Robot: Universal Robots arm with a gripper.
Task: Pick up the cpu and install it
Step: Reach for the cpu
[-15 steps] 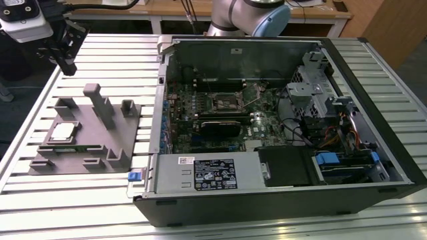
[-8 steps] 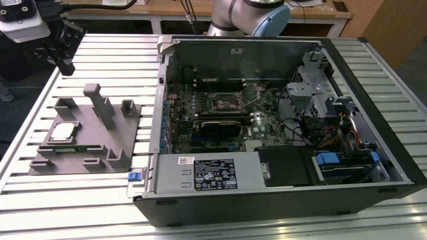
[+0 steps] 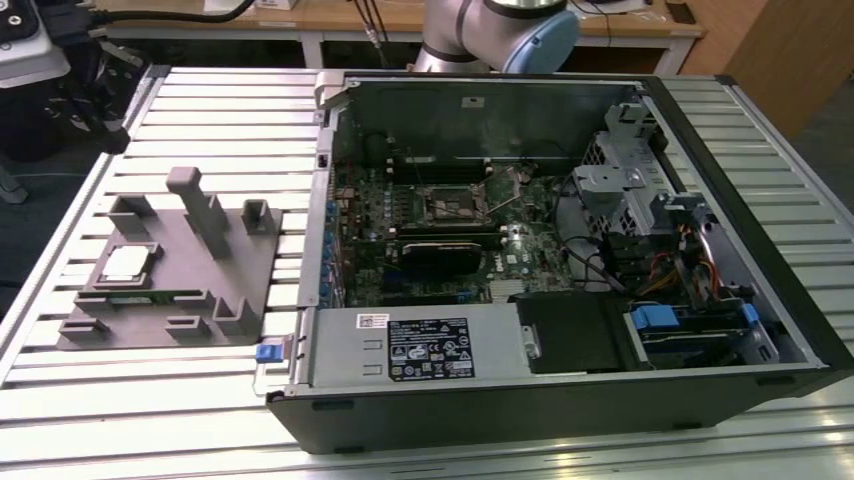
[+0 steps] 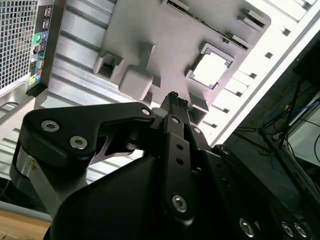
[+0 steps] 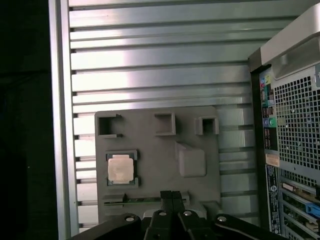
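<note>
The cpu (image 3: 127,262) is a small pale silver square lying in a recess of the grey fixture (image 3: 174,290) at the exterior view's left. Both wrist views look down on it: cpu (image 4: 210,69) and cpu (image 5: 120,169) sit flat in their pocket on the fixture (image 5: 150,135). My gripper (image 5: 172,196) hangs well above the fixture (image 4: 150,30), off to one side of the chip, its black fingers pressed together with nothing between them. The same shut fingertips of the gripper (image 4: 173,98) appear in the second wrist view. The arm (image 3: 497,30) stands behind the case.
An open computer case (image 3: 747,200) lies on the slatted aluminium table (image 3: 200,100), with the motherboard's empty socket (image 3: 438,203) in its middle. A white-labelled silver-grey box (image 3: 420,345) fills its front. Tall posts (image 3: 200,205) rise from the fixture. A green strip (image 5: 135,200) lies in a fixture slot.
</note>
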